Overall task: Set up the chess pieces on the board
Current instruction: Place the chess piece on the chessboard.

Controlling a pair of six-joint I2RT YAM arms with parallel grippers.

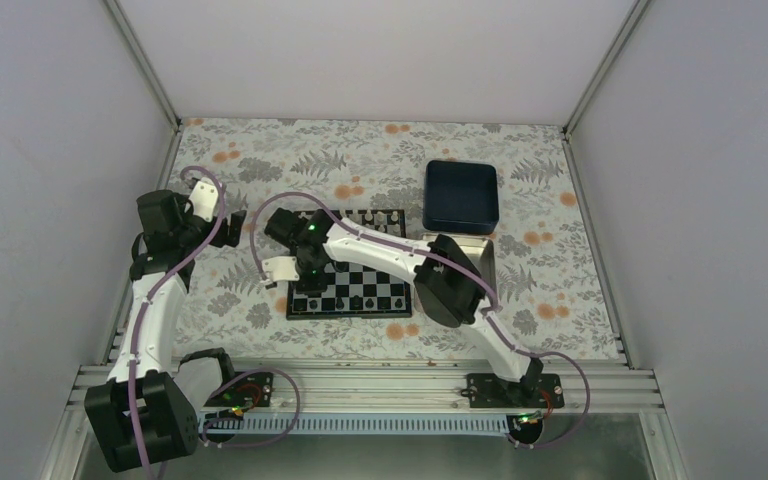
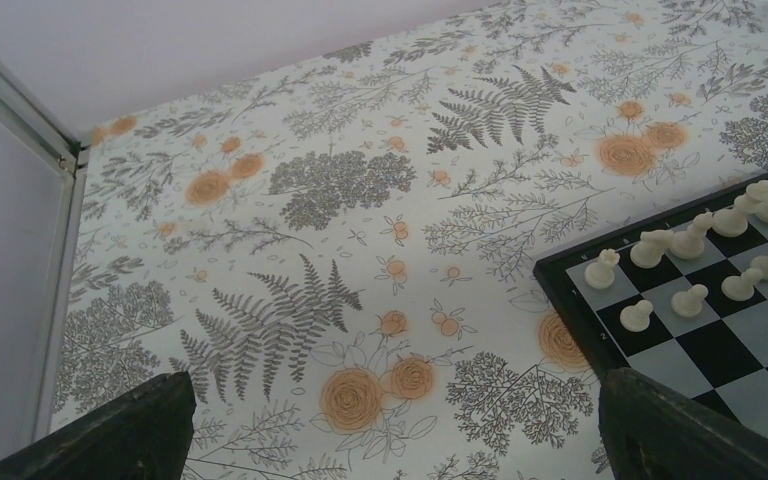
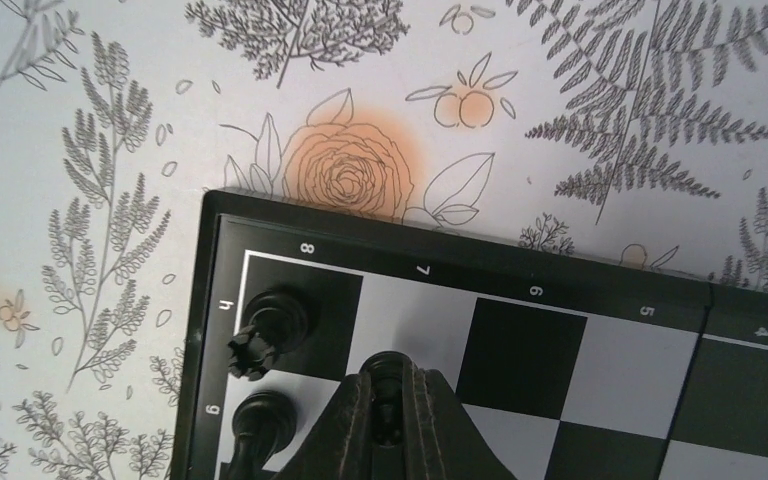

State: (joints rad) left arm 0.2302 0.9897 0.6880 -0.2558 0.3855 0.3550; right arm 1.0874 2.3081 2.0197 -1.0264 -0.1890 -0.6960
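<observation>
The board lies mid-table on the flowered cloth. My right gripper is shut on a small black chess piece, which is held low over a light square in the board's second row, near the corner. Two more black pieces stand beside it: one on the corner square and another on the neighbouring square. In the top view the right gripper hangs over the board's left edge. My left gripper is open and holds nothing, above the cloth left of the board.
White pieces line the board's far rows. A dark blue square tray sits at the back right, with a silver tray just in front of it. Grey enclosure walls close in both sides.
</observation>
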